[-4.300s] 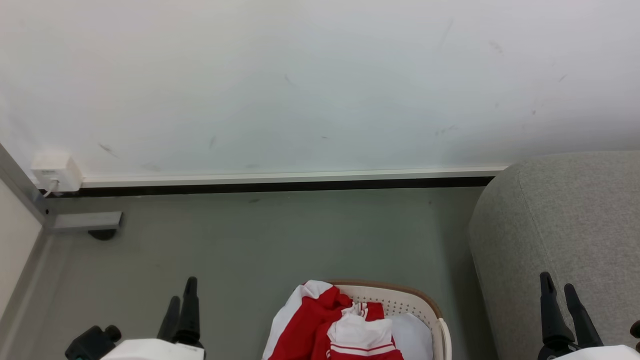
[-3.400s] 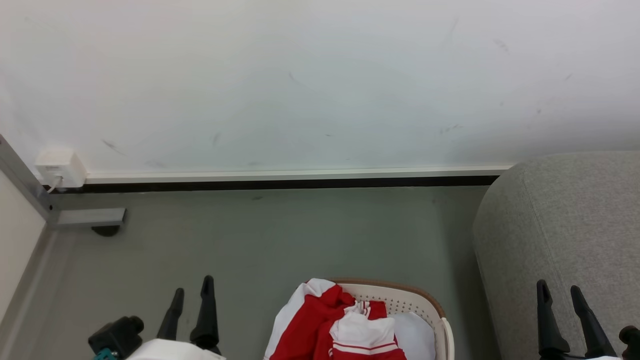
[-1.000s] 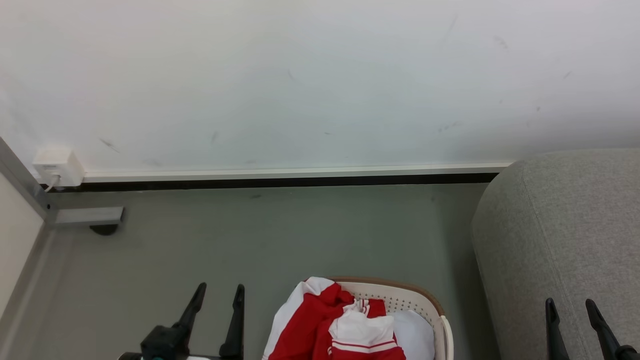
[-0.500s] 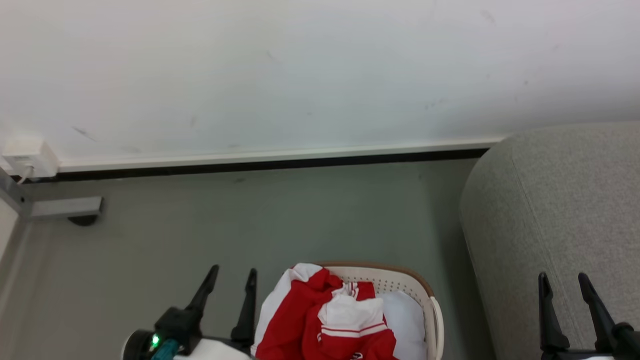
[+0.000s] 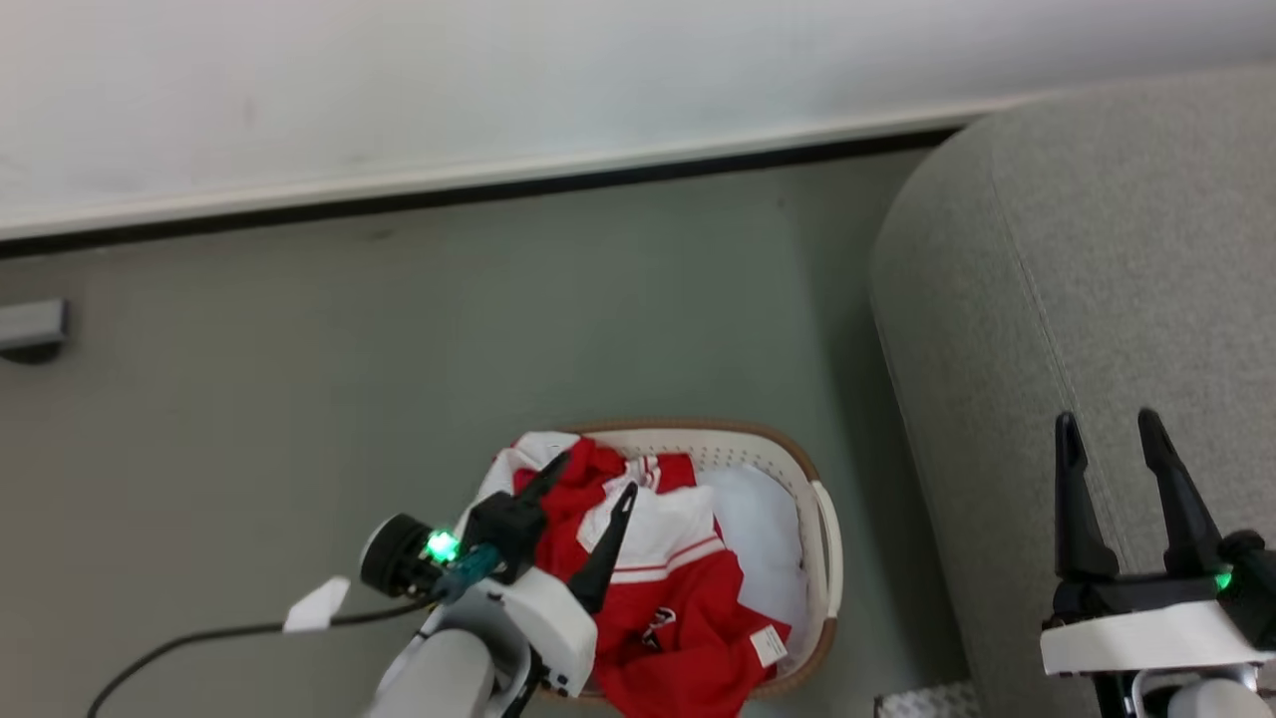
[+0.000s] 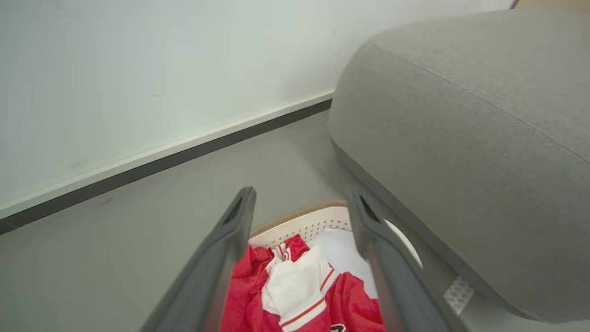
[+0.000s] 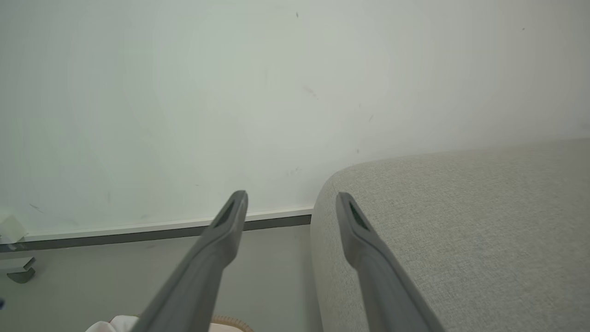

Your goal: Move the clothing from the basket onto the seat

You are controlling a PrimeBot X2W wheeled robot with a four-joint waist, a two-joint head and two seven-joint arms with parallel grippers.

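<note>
Two sets of jaws stand spread and empty. The left jaws hang just above the basket [image 5: 738, 449], their tips over the red and white clothing [image 5: 688, 618]. The clothing lies heaped inside the basket beside a white cushion [image 5: 758, 519], with one fold draped over the basket's left rim. The right jaws hover to the right of the basket, over the sofa [image 5: 1097, 249].

For a clean pick, I judge the left jaws should drop straight onto the thickest bunch of red fabric, clear of cushion and rim, and close deep.

Half a second earlier the left jaws stood beside the basket's left edge; now they reach over it. The camera has also tipped down, showing more of the basket.
</note>
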